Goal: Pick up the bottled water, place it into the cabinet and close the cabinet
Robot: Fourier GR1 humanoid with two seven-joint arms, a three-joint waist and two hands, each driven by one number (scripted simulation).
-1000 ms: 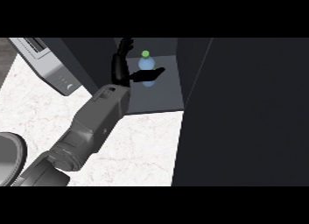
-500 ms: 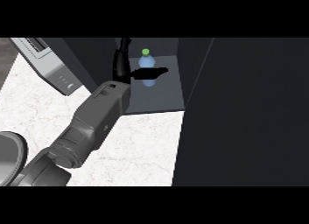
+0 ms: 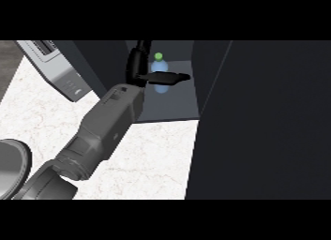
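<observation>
The bottled water [image 3: 161,87], pale blue with a green cap [image 3: 158,56], stands upright on the floor of the open cabinet [image 3: 173,110]. My left hand [image 3: 141,75] reaches into the cabinet beside it. Its fingers [image 3: 136,54] point straight up along the bottle's left side, and the thumb [image 3: 172,76] stretches across the bottle's front, hiding its middle. The hand looks open, with the bottle standing between thumb and fingers. The right hand does not show.
A large dark panel [image 3: 272,117], apparently the cabinet's door, fills the right side. A grey appliance [image 3: 57,70] stands at the upper left. The white marble counter [image 3: 154,154] lies under my forearm. A grey rounded shape [image 3: 2,168] sits at the lower left edge.
The thumb has shifted a little to the right and up across the bottle. The forearm has barely moved, and the bottle stays upright in the cabinet.
</observation>
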